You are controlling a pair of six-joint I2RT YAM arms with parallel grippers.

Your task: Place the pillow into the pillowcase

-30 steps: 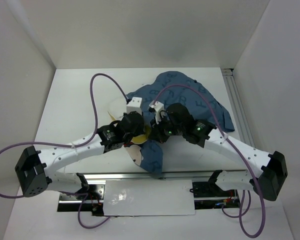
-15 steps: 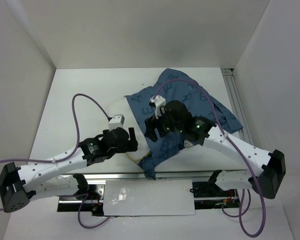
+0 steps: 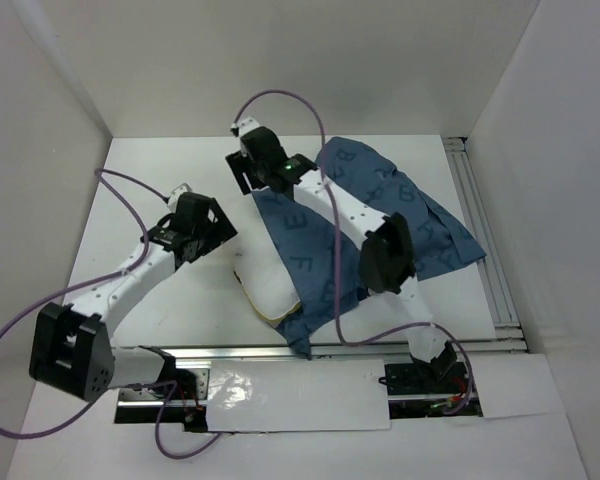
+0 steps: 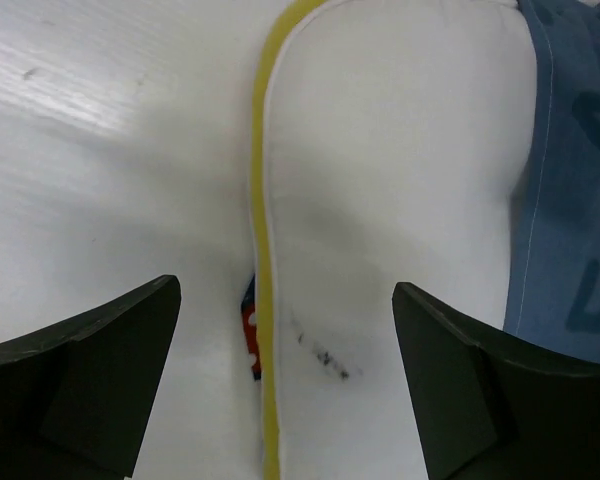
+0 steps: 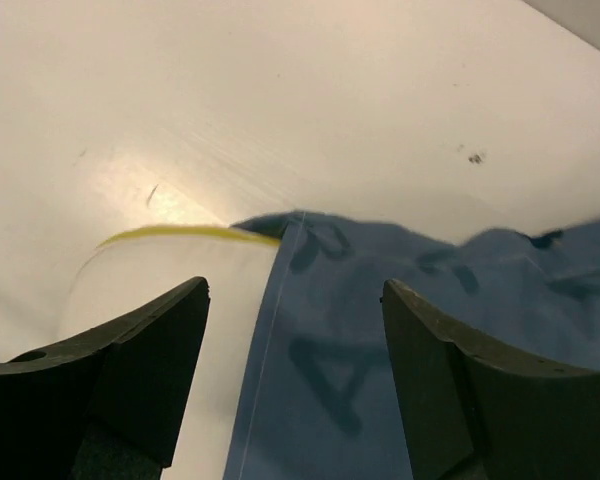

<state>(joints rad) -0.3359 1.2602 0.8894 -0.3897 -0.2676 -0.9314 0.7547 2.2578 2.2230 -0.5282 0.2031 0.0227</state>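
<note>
The pillow (image 3: pixel 265 285) lies on the worktop (image 3: pixel 160 170) near the front edge. Its near-left end is bare, and the rest is covered by the pillowcase (image 3: pixel 420 215), which is spread away toward the far right. In the left wrist view the hemmed edge of the pillowcase is seen lying over the pillow, and a scrap of red and blue print (image 4: pixel 250 325) shows under the yellow trim (image 4: pixel 265 200). The pillow is therefore judged to be partly inside, with the insertion unfinished.

The left hand (image 4: pixel 285 288) is held above the bare end of the pillow, its fingers (image 4: pixel 90 380) spread wide with nothing between them. The right hand (image 5: pixel 295 285) is held over the far-left corner of the pillowcase, where the yellow trim and the hem meet. Its fingers (image 5: pixel 110 370) are likewise well apart, and nothing is gripped.

The pillow is expected to be light, plump and yielding. It will probably be squashed rather than slid when pushed, and a pinch on the filling would likely slip. The yellow trim is judged the firmer place to be taken hold of. The pillowcase is thin and limp and is likely to bunch and drag with the pillow. It is best taken at the hem of its mouth, one layer only, so that it can be drawn over the bare end while the pillow is steadied.
</note>
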